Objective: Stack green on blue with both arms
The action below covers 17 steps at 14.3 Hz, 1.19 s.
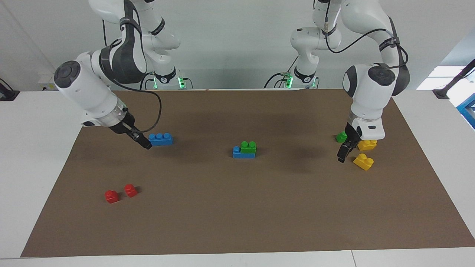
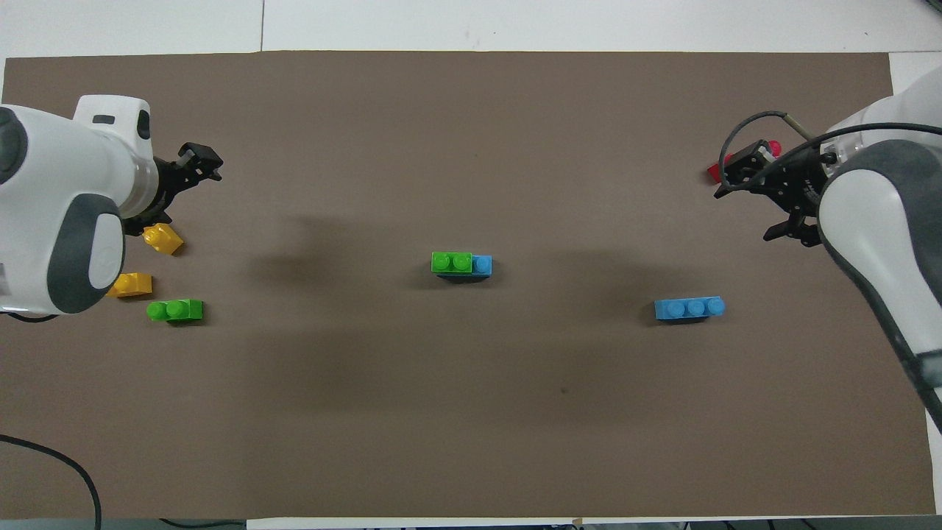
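Note:
A green brick (image 1: pixel 248 146) (image 2: pixel 451 262) sits on a blue brick (image 1: pixel 239 152) (image 2: pixel 483 265) in the middle of the brown mat, and one blue stud shows beside it. No gripper touches this pair. A second blue brick (image 1: pixel 160 139) (image 2: pixel 689 308) lies alone toward the right arm's end. My right gripper (image 1: pixel 144 142) (image 2: pixel 743 213) hangs open and empty in the air close to it. Toward the left arm's end a second green brick (image 1: pixel 340 137) (image 2: pixel 175 310) lies on the mat. My left gripper (image 1: pixel 342 154) (image 2: pixel 184 193) hangs open and empty above the bricks there.
Two yellow bricks (image 1: pixel 367 144) (image 1: pixel 363 161) lie beside the loose green brick. Two small red bricks (image 1: pixel 111 196) (image 1: pixel 130 190) lie farther from the robots than the loose blue brick. The brown mat (image 1: pixel 237 207) covers most of the white table.

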Tool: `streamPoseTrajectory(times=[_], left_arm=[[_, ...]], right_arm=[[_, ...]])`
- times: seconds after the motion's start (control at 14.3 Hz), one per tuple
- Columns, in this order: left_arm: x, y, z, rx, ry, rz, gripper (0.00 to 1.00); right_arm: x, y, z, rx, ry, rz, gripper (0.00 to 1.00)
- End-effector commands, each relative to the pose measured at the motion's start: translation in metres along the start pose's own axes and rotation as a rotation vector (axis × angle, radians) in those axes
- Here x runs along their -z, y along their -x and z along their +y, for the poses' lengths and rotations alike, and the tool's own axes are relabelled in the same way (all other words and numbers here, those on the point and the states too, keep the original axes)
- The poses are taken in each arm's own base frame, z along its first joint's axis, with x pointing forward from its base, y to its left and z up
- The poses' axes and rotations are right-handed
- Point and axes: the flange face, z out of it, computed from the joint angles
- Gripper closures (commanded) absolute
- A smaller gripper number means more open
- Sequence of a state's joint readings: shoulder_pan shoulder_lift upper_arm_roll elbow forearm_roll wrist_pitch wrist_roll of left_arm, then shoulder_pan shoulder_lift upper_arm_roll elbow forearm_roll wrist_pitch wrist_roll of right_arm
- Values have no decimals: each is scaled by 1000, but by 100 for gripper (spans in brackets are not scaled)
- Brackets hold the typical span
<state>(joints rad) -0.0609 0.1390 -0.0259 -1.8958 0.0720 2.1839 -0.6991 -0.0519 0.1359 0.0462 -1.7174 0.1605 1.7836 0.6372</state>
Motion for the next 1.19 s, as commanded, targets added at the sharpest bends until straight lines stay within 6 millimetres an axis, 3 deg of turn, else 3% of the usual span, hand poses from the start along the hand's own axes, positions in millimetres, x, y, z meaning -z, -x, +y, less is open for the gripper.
streamPoseTrajectory(times=[0.0,0.21,0.56,0.77,1.12], left_arm=[[29,-23,-31,-171,4,-51,0],[55,-42,-52,-271,31,-50,0],[115,-50,-60,-441,15,-97,0],[131,-37,-60,-558,11,-110,0],[145,-29,-59,-566,14,-107,0]], right_arm=[[40,13,19,161,16,49,1],[68,25,31,353,61,95,1],[106,52,48,404,91,119,1],[117,61,53,417,103,130,0],[122,59,61,468,141,148,0]])
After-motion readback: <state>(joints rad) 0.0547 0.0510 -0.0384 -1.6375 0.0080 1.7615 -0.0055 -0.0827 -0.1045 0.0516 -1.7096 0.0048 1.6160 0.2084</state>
